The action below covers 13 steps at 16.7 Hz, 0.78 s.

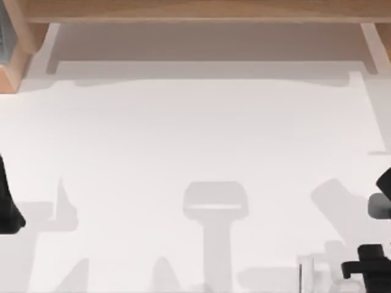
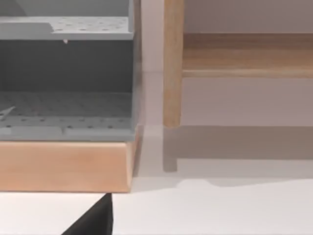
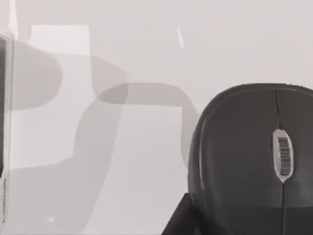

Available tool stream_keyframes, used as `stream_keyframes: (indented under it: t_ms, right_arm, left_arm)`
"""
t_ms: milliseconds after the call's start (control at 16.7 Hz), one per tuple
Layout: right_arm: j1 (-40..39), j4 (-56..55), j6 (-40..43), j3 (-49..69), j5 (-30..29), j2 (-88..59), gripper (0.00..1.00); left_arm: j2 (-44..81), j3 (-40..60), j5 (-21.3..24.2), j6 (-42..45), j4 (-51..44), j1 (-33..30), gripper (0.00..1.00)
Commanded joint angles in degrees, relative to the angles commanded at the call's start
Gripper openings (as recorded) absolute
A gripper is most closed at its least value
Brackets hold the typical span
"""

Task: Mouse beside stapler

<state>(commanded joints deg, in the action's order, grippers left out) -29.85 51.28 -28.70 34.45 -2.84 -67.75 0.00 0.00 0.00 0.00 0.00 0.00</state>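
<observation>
Left arm [image 1: 7, 204] at the top view's left edge: a plain black, tapering shape, matte, no markings to read. Right arm [image 1: 376, 244] at the right edge: black blocky segments with a grey rounded section between them, and a short black bar jutting sideways low down. In the left wrist view, a black angular wedge of the left gripper [image 2: 95, 220], flat and unmarked.

A rendered office desk: a plain white table [image 1: 195, 152] with a wooden shelf [image 1: 201, 11] at 12 o'clock and a grey perforated organiser [image 2: 66, 78] at 10 o'clock.
</observation>
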Motion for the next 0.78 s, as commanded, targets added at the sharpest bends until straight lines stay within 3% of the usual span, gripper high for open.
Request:
stream_keyframes:
  t_ms: [780]
  right_arm:
    - [0.0,-3.2,0.1,0.8,0.0,1.3,0.00]
  left_arm:
    - [0.0,0.0,0.0,0.0,0.0,0.0,1.00]
